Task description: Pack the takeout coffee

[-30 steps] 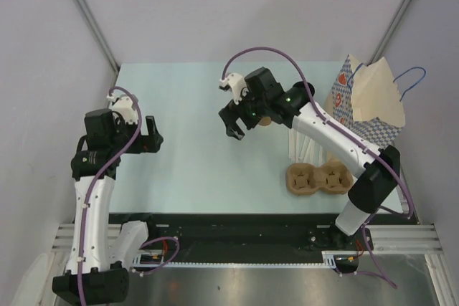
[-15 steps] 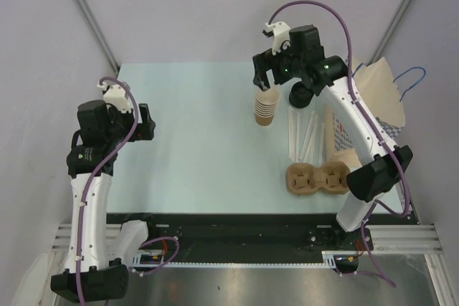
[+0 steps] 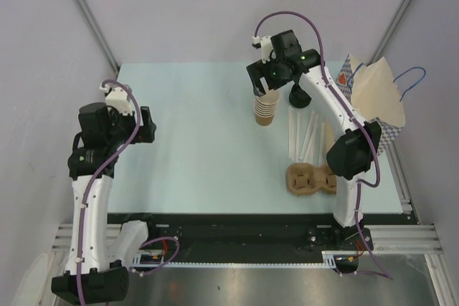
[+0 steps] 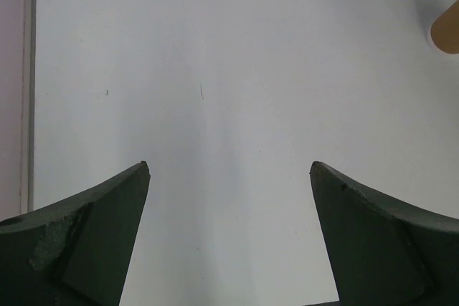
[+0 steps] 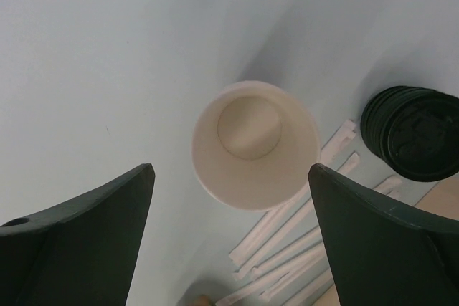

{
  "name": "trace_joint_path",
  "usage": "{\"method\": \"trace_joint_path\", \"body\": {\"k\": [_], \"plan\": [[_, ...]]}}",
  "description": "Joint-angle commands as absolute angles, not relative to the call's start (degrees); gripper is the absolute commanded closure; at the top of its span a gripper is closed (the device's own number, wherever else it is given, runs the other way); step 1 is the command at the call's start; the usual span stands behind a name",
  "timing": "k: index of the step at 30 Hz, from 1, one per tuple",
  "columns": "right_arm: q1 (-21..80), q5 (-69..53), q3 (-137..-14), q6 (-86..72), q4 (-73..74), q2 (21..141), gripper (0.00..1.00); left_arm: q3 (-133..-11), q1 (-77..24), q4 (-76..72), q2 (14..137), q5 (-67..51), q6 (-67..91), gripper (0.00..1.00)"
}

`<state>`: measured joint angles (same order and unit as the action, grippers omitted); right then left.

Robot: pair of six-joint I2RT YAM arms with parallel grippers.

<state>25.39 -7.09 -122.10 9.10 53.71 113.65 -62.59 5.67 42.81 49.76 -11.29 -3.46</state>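
Swinging from the middle of the worktop (image 4: 229, 69) out to 1 o'clock, the right arm (image 3: 328, 104) now hangs right over the stack of paper cups (image 5: 254, 145). Its jaws are wide open on both sides of the top cup, holding nothing and not touching it. Some black lids (image 5: 414, 132) sit just beside the stack at 3 o'clock and white straws (image 3: 308, 137) lie at 5 o'clock, but I cannot tell where the coffee cup with its lid on is. At 9 o'clock the left arm (image 3: 92, 191) has stayed put, its jaws wide open over bare worktop with nothing in them.
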Motion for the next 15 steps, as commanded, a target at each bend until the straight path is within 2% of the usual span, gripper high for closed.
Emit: {"method": "trace_joint_path", "body": {"k": [1,8,15], "plan": [[25.3,-7.4,-124.5,10.0,56.0,114.2,0.06,-61.1,5.4,42.8,47.7,-12.4,-3.9,0.0],[26.5,-8.8,-122.2,10.0,56.1,115.0,0.16,-59.2,5.4,43.7,48.3,-13.1,-3.2,0.0],[27.4,-8.3,-124.4,10.3,56.8,118.2,0.34,-58.3,5.4,45.1,50.0,-13.9,-2.5,0.01]]}}
